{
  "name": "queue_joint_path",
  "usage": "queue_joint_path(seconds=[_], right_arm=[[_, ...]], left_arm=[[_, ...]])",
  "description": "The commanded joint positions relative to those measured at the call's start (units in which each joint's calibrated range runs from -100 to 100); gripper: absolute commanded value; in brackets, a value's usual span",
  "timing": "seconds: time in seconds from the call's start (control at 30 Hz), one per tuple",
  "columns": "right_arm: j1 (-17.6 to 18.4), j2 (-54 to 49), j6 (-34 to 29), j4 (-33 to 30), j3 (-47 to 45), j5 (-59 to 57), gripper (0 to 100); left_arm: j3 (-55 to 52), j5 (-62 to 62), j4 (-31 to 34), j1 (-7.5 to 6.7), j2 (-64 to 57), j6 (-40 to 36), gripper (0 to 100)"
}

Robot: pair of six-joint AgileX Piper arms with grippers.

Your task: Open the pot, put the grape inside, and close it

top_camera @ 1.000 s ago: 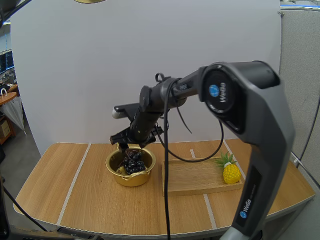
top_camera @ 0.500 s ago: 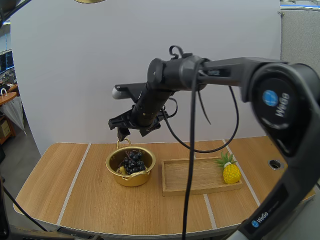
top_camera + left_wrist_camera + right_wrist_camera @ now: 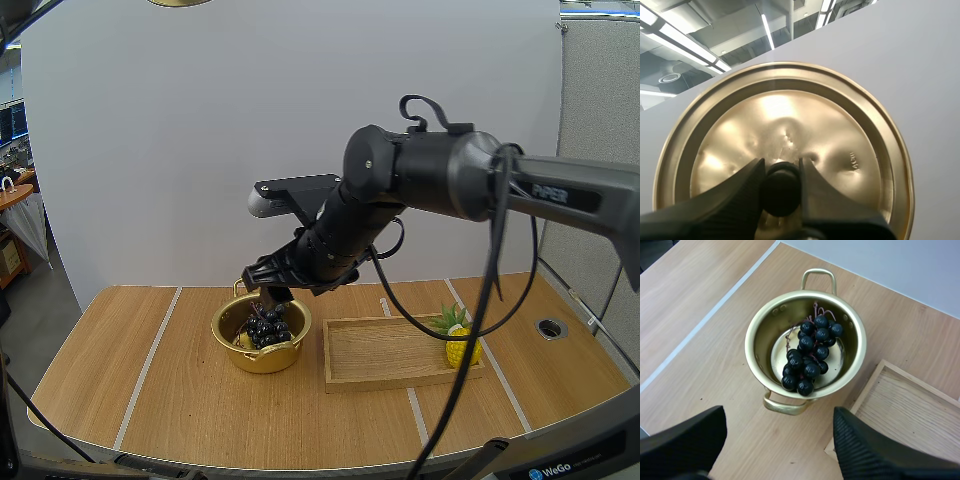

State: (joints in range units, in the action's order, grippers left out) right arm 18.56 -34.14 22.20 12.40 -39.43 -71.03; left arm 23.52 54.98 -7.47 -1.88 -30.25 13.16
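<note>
The grapes (image 3: 809, 357) are lying inside the open pot (image 3: 756, 347). The right wrist view is showing the right gripper (image 3: 780, 435) spread wide and empty above them, lifted out since a second ago. The left wrist view is showing the left gripper (image 3: 781, 167) clamping the lid (image 3: 840, 125) by its knob (image 3: 781, 189).

Wooden table (image 3: 120, 380) with white lines in front of me. Wooden tray (image 3: 385, 352) lies on it toward my right. Pineapple (image 3: 457, 350) upright at tray's right end. Round hole (image 3: 548, 326) in tabletop farther right.
</note>
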Motion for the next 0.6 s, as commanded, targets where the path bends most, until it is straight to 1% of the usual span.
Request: queue_joint_path(seconds=[0.0,0.03,0.07,0.13,0.17,0.3,0.57], right_arm=[[0.0,-3.5,0.4,-1.7,-2.2,0.4,81],[0.0,-4.0,0.4,-1.5,-2.6,0.4,64],[0.0,-4.6,0.4,-1.3,-2.8,0.4,49],[0.0,-5.8,0.4,-0.9,-3.1,0.4,10],[0.0,-6.4,0.4,-0.8,-3.4,0.4,0],[0.0,-8.0,0.5,-0.6,-3.5,0.4,0],[0.0,-8.3,0.5,-0.3,-3.5,0.4,0]], left_arm=[[0.6,-2.7,0.0,-0.17,-0.4,-0.4,0],[0.6,-2.7,0.0,-0.17,-0.4,-0.4,0],[0.6,-2.7,0.0,-0.17,-0.4,-0.4,0],[0.6,-2.7,0.0,-0.17,-0.4,-0.4,0],[0.6,-2.7,0.0,-0.17,-0.4,-0.4,0],[0.6,-2.7,0.0,-0.17,-0.4,-0.4,0],[0.6,-2.7,0.0,-0.17,-0.4,-0.4,0]])
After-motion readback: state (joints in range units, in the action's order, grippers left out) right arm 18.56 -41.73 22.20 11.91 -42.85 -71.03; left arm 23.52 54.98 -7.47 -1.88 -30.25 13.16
